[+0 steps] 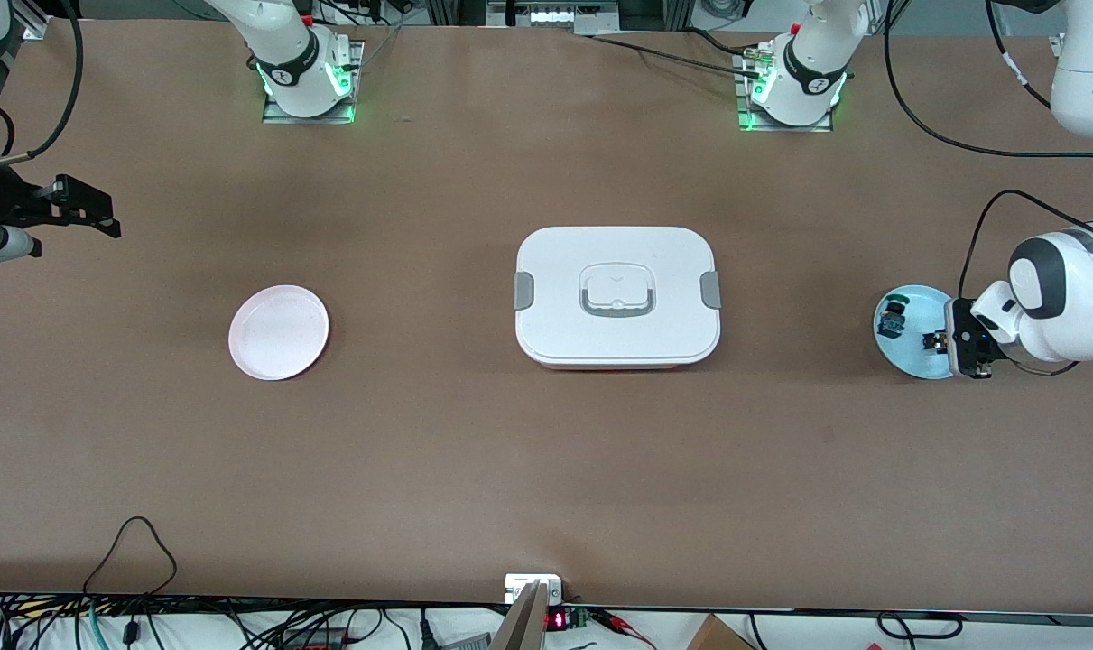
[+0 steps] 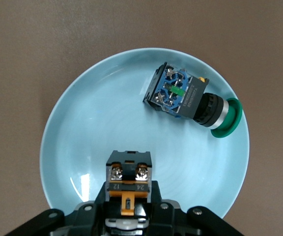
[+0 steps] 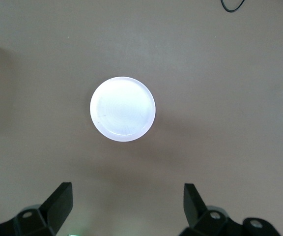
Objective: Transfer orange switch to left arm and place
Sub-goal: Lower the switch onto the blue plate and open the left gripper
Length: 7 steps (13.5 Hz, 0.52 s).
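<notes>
The orange switch point(image 2: 129, 169) is black with an orange band and sits between the fingers of my left gripper point(image 2: 130, 194), which is shut on it at the edge of a light blue plate point(image 2: 92, 123). In the front view the left gripper point(image 1: 952, 348) and the orange switch point(image 1: 936, 341) are over that plate point(image 1: 907, 357) at the left arm's end of the table. The white box point(image 1: 616, 293) stands mid-table with its lid on. My right gripper point(image 1: 90, 212) hangs open and empty at the right arm's end; its own view shows the gripper point(image 3: 127, 191) high above the table.
A second dark switch with green and blue parts point(image 2: 181, 96) lies on the blue plate point(image 1: 891, 318). A pale pink plate point(image 1: 279, 331) lies toward the right arm's end and shows below the right gripper point(image 3: 123, 109). Cables run along the table's near edge.
</notes>
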{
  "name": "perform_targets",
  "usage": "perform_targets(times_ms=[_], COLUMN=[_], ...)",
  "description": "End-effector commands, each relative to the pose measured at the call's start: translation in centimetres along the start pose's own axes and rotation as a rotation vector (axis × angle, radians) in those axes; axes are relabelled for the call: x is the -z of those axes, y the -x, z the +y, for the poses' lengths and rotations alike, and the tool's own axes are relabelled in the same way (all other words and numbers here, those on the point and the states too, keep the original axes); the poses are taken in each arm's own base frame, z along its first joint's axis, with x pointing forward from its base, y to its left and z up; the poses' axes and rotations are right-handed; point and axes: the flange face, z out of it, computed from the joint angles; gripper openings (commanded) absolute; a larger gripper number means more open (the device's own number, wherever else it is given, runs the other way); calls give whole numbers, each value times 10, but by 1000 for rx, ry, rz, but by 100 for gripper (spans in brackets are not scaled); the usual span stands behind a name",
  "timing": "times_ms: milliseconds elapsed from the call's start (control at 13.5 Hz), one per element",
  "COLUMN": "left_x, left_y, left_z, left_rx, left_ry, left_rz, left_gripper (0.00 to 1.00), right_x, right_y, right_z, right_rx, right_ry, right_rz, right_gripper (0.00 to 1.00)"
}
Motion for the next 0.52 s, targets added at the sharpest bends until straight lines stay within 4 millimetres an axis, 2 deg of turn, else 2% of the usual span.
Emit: perform_targets(times_ms=[0,222,296,370,444], left_x=[-13,-17,-14,-9,7], left_y=[7,6,6,6,5], left_z=[3,6,7,7,7], left_rx=[-13,-12,-8,-4,-7], left_ry=[10,20,20,16,-4], left_rz=[33,37,37,36,32], left_gripper=[0,1,18,80,100], right_x=[3,3,5,5,5], right_y=[3,3,2,2,2], right_z=[-4,-6,-5,-5,-5], right_rx=[5,17,15,17,17], right_ry=[-13,-7,1,3,3], right_rz=[-7,-6,1,4,2], right_gripper=[100,100,100,100,100])
